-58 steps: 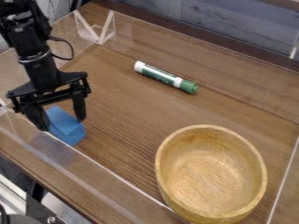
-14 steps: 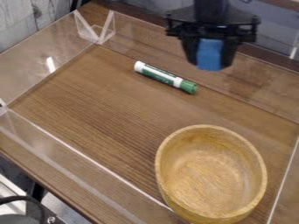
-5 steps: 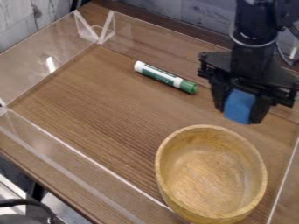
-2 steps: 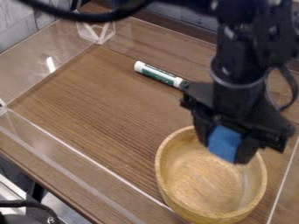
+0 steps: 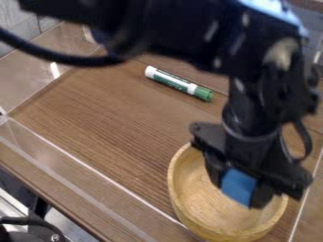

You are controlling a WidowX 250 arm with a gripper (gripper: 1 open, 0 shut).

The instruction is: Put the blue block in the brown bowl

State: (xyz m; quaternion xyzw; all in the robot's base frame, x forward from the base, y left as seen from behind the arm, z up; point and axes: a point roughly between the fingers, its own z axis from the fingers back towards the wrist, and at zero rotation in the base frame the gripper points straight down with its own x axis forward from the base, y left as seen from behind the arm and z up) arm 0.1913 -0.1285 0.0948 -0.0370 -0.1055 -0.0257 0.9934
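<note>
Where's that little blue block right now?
The blue block is at the camera view's lower right, clamped in the gripper and hanging inside the brown bowl, with the marker farther back.

Matte foam-like blue block [image 5: 244,186], grained wooden brown bowl [image 5: 190,195]

I see a green-and-white marker pen [image 5: 177,83] lying diagonally toward the tabletop's [image 5: 89,118] far edge, clear walls [image 5: 51,161] fencing it.

My big black arm [image 5: 190,43] sweeps in from the upper left, blurred, filling the top of the view. My wrist drops steeply and my black two-fingered gripper [image 5: 248,181] points almost straight down, jaws partway apart and clamped on the small bright-blue rectangular block [image 5: 244,185].
</note>
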